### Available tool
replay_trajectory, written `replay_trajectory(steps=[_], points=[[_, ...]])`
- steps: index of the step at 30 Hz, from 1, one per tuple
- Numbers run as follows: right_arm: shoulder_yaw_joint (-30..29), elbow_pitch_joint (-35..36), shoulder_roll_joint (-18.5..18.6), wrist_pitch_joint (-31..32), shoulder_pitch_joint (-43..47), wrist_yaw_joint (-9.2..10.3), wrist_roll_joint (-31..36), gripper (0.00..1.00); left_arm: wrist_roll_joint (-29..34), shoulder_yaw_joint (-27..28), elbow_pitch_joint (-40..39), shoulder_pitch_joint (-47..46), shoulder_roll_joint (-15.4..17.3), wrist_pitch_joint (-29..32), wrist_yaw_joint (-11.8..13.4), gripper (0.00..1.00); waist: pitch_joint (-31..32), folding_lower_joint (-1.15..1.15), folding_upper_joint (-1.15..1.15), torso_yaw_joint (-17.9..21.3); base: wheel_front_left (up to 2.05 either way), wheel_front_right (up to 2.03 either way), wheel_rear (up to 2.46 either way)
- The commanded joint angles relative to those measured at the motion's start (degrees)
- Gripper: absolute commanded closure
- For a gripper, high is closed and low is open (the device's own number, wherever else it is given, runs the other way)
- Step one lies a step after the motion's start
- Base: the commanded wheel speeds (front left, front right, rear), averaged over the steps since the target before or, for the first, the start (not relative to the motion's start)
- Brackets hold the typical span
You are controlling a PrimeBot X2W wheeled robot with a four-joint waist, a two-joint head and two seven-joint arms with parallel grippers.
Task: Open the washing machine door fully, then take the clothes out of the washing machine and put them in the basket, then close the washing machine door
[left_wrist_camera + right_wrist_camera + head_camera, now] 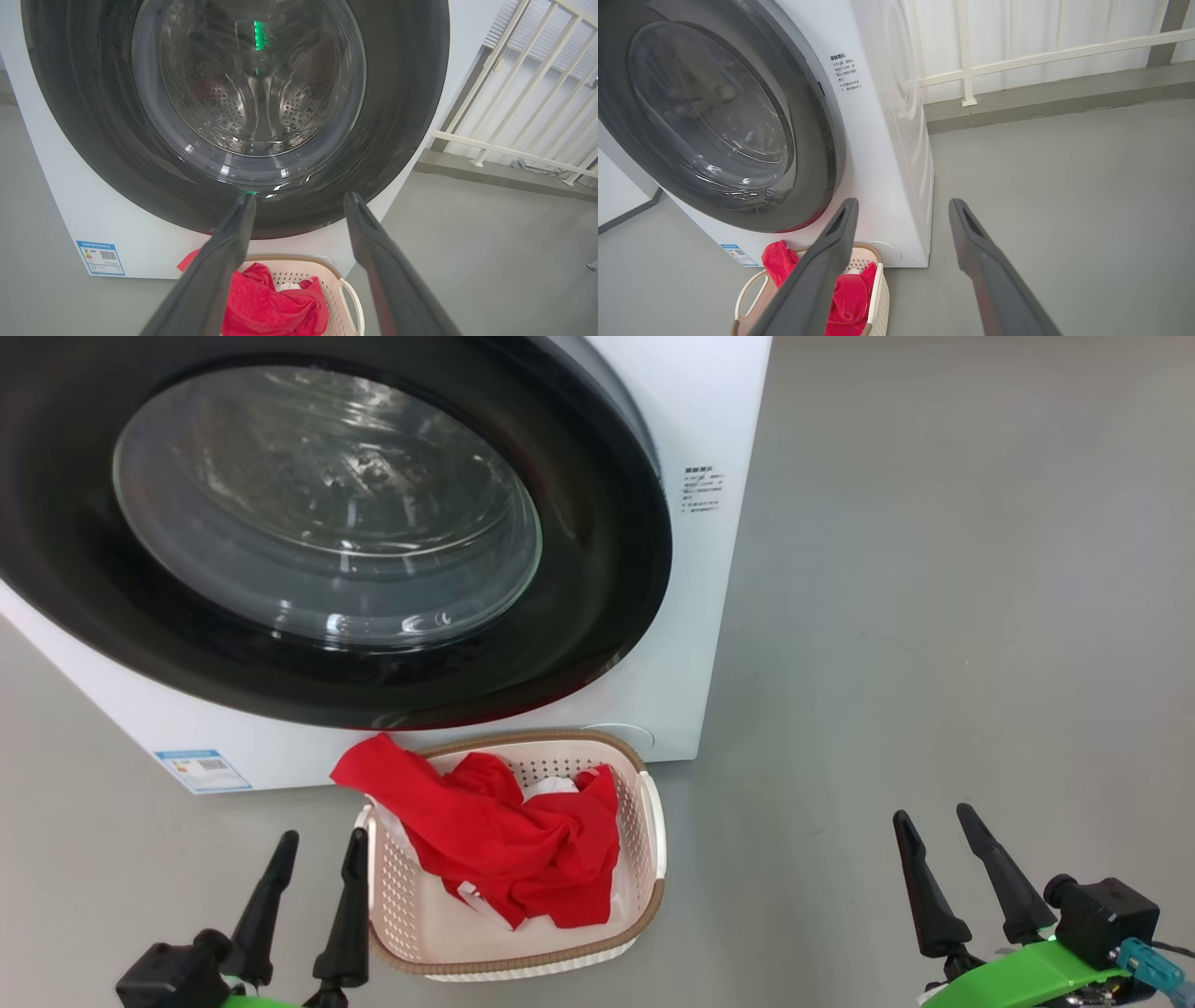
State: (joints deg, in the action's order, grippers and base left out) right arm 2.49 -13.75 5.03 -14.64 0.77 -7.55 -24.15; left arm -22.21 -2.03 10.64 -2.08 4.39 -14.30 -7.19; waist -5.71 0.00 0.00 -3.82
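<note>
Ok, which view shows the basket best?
Head view: nearly the whole basket shows from above, rim and red clothes included. Each wrist view catches part of it behind a finger, cut off by the bottom edge.

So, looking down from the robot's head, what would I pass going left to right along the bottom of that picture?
Left pincer, open → basket holding the red clothes → bare grey floor → right pincer, open.

red clothes (509,845), cream perforated basket (411,915), black-rimmed door (597,616)
</note>
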Motion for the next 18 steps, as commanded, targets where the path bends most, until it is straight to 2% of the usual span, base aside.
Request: replay_trajectory(steps=[1,18], points=[[1.0,1.7,0.2,-0.4,0.1,0.06,0.6,0.0,0.4,2.3,-1.7,0.1,0.9,-0.7,-0.3,0.0,0.3,0.0,0.0,0.4,0.0,0.0,0.0],[0.2,1.8,-0.4,-0.4,0.8,0.06,0.9,0.0,-0.1,3.2,-2.3,0.8,0.1,-0.7,-0.3,0.0,0.8,0.0,0.0,0.3,0.0,0.0,0.0]])
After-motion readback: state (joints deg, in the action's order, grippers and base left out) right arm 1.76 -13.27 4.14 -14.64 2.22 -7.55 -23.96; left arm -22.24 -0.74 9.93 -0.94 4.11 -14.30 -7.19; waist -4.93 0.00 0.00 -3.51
